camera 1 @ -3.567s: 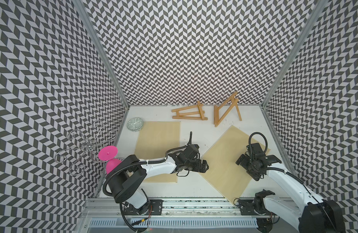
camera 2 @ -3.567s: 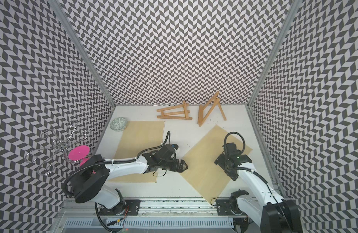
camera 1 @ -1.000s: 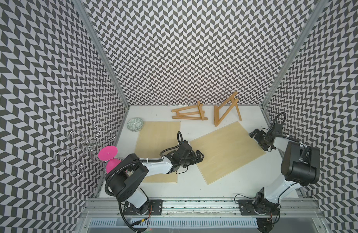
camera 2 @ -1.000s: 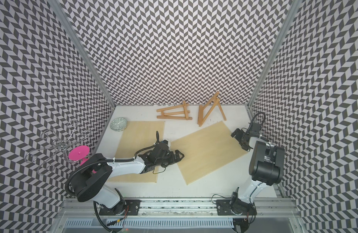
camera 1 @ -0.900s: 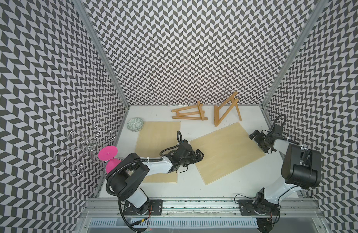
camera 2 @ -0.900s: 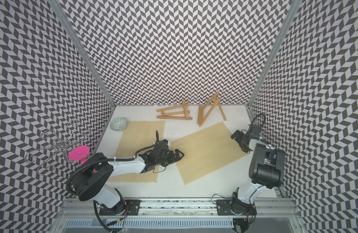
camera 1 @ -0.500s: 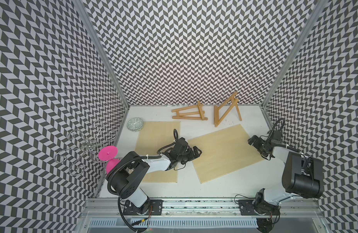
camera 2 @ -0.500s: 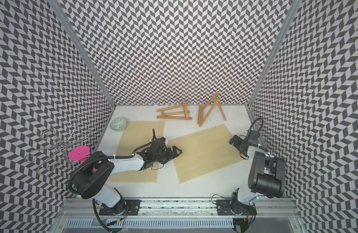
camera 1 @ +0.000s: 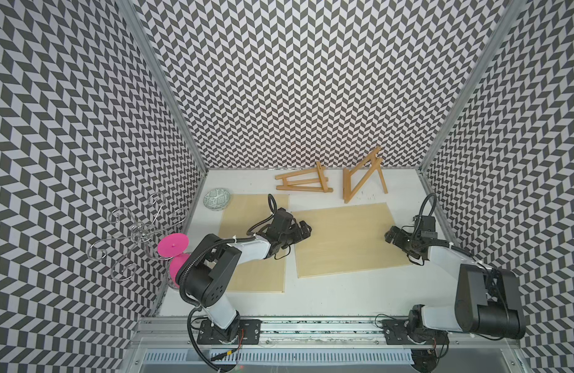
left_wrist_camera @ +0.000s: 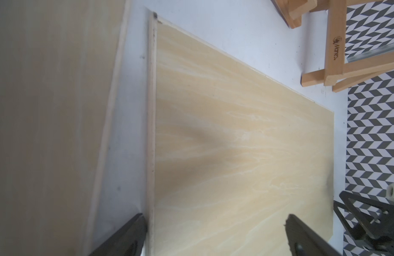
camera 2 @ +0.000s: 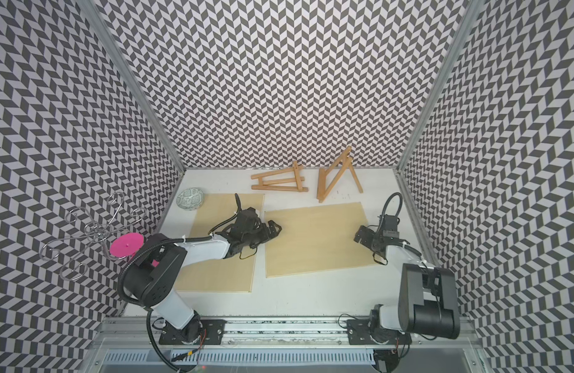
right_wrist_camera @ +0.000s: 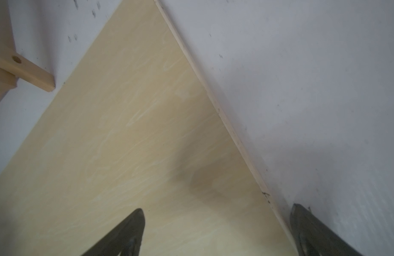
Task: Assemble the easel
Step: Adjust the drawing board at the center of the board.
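Swung square — right board (camera 1: 347,240), left board (camera 1: 263,277) half under left arm (camera 1: 247,250)

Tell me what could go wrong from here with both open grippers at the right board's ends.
1. The right board lies flat, so the left gripper and right gripper, open across its thin edges, may slip off instead of lifting it.
2. Its far corner sits close to a foot of the standing easel; a shove could topple it.
3. The gap to the left board is narrow; the left gripper might snag there.
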`<state>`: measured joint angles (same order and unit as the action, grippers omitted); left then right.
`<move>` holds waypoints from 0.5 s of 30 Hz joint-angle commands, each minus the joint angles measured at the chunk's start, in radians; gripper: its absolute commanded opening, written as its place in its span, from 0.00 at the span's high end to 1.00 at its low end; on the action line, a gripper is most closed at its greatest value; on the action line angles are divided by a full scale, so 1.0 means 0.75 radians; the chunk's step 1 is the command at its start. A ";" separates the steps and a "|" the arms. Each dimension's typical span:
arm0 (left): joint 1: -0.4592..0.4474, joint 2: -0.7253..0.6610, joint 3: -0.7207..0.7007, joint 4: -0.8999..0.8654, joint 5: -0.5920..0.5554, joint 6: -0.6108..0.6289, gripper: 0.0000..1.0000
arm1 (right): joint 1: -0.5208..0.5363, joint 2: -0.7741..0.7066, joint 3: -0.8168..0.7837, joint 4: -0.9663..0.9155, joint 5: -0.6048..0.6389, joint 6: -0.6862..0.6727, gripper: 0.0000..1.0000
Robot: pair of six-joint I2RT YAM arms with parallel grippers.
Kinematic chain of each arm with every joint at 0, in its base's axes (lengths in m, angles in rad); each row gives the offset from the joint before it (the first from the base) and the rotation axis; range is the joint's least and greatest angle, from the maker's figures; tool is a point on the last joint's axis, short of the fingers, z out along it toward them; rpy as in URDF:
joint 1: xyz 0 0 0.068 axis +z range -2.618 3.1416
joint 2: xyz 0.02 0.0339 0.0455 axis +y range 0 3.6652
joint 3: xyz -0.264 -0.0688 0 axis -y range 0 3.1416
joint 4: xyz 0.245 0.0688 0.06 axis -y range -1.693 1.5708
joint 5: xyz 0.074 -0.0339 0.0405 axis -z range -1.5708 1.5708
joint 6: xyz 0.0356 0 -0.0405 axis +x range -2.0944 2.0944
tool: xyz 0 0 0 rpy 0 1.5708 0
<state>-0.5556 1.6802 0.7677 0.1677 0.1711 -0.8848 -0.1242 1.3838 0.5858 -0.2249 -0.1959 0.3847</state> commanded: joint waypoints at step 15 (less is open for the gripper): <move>-0.071 0.032 0.103 0.016 0.451 0.014 0.04 | 0.375 0.047 0.031 -0.232 -0.448 -0.002 0.01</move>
<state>-0.5125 1.6901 0.7990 0.1238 0.1421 -0.8227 0.0635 1.3758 0.6170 -0.3580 -0.0807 0.3214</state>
